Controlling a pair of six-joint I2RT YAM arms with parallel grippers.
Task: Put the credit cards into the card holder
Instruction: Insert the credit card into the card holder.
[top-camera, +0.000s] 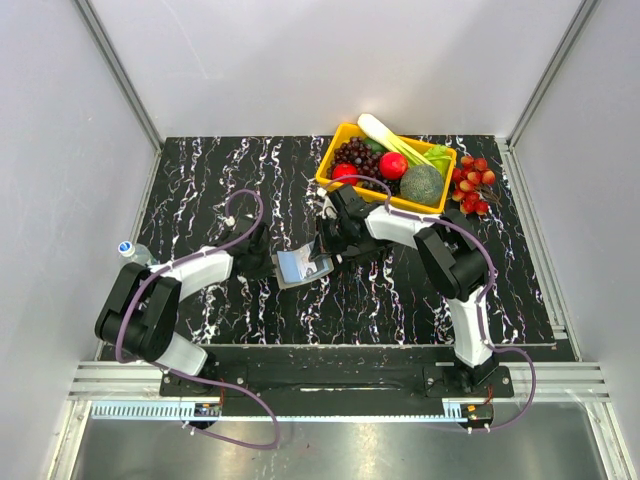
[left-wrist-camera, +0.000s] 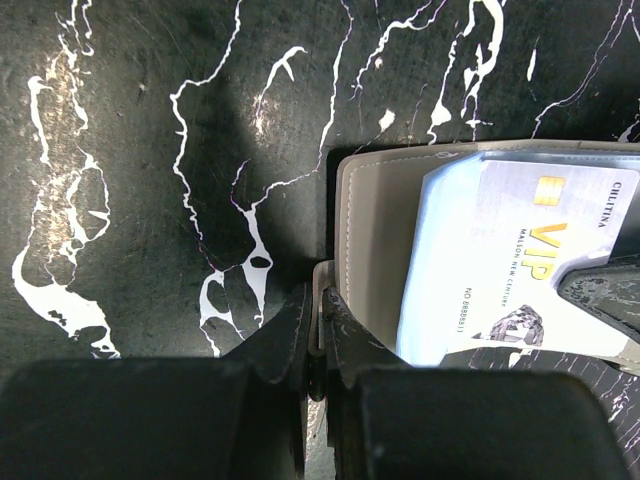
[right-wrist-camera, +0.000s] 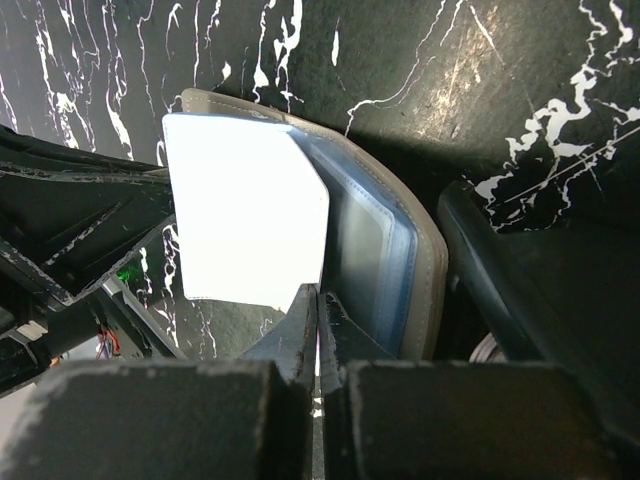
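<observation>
left gripper fingers are nearly closed, pinching the near edge of the beige-grey card holder. right gripper fingers are pressed together on the lower edge of a credit card lying against the holder's clear sleeve. the left wrist view reads "vip" and "no 88888813"; the right wrist view shows only white glare. from above, the holder sits mid-frame.

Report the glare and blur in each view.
Right wrist: the card is blown out to blank white. Left wrist: its print reads sharp, while the left gripper near the lens is dark and soft. Top external: evenly lit, with a pale sheen on the card holder.
</observation>
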